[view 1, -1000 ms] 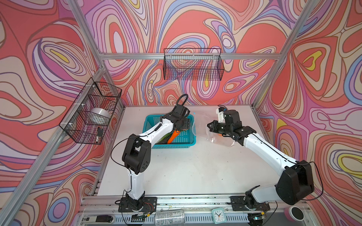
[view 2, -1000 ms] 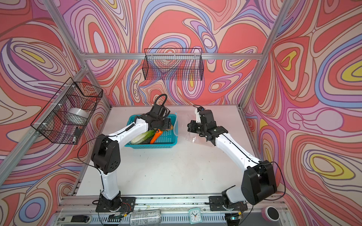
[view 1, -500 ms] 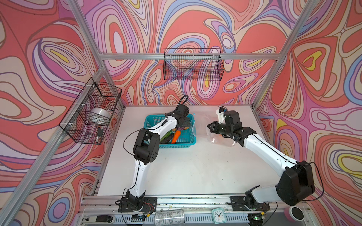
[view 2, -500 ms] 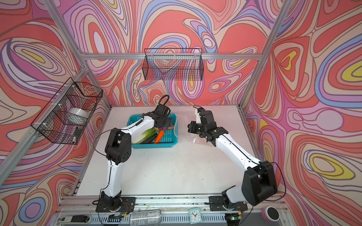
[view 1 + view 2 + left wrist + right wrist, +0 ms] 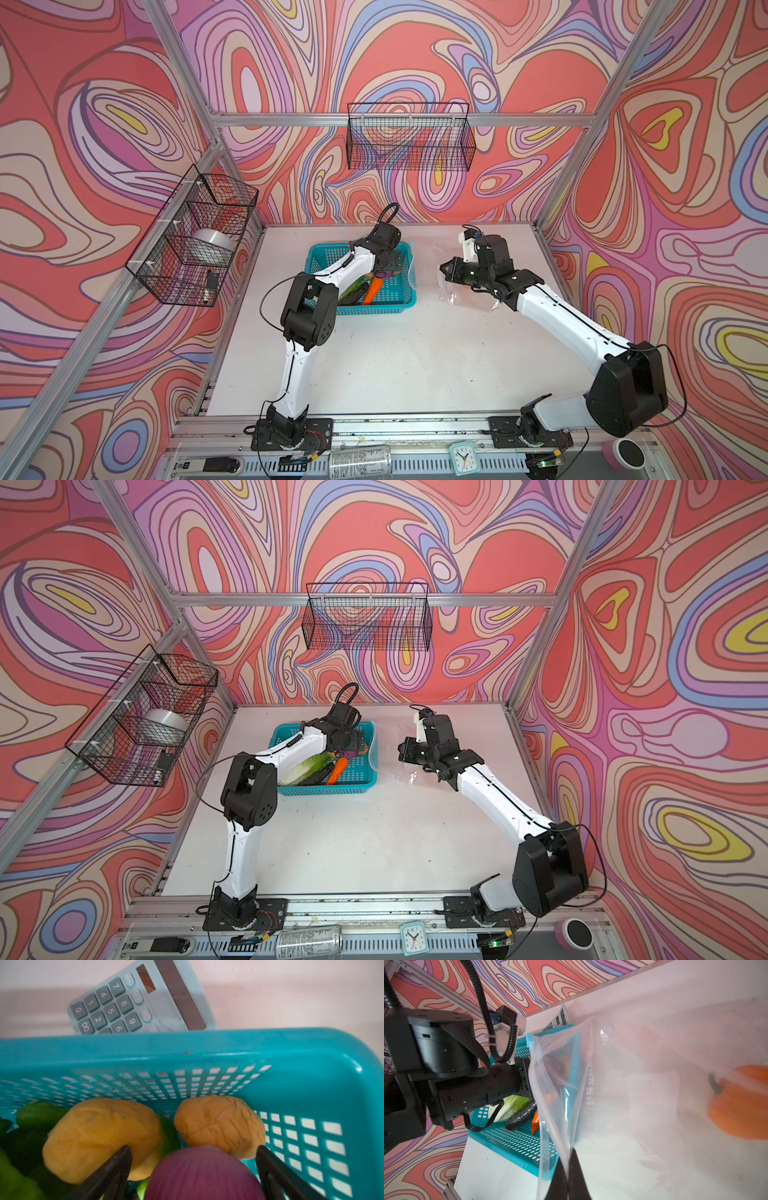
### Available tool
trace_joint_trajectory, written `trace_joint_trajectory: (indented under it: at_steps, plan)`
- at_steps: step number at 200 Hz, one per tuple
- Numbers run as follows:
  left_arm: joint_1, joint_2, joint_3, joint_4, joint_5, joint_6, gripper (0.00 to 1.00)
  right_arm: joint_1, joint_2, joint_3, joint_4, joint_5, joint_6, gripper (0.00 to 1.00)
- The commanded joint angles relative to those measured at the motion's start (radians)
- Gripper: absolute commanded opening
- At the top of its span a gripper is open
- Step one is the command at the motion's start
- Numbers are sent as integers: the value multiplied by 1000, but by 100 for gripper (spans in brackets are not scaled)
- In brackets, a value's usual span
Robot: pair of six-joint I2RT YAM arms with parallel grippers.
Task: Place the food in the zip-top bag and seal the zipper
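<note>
White tabletop [image 5: 395, 353], perhaps lightly smudged, boxed by swirl-patterned walls [image 5: 415, 50].

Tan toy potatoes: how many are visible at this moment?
2. The wrinkled tan toy potato and the smoother tan toy potato lie side by side in the teal perforated plastic basket, by its wall. Others may be hidden.

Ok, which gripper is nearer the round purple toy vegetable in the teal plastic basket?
Left. The left gripper hangs open over the purple vegetable in the basket; the right gripper is beside the basket, shut on the mouth of the clear plastic bag.
</note>
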Motion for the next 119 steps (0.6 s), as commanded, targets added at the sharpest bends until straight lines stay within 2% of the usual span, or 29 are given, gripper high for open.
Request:
trace_joint_trajectory:
  at_steps: [1,25,37,51,60,83,119]
  plan:
    - [-1,-57,-49,0,37,-11,86,-3,2,17,10,-2,6,0]
    - [-1,-67,-66,24,50,-5,77,-5,9,26,9,-5,6,0]
    - [-3,-60,-56,18,58,-2,69,-5,9,26,8,-5,6,0]
    - [-2,-53,-51,18,60,-2,67,-4,7,26,7,-5,5,0]
    - [-1,-50,-49,19,58,0,69,-3,8,26,5,-3,4,0]
    - [-1,-25,-19,2,44,4,84,-5,6,23,4,0,1,0]
    - [-1,35,49,-36,56,15,87,-5,4,24,2,1,-2,0]
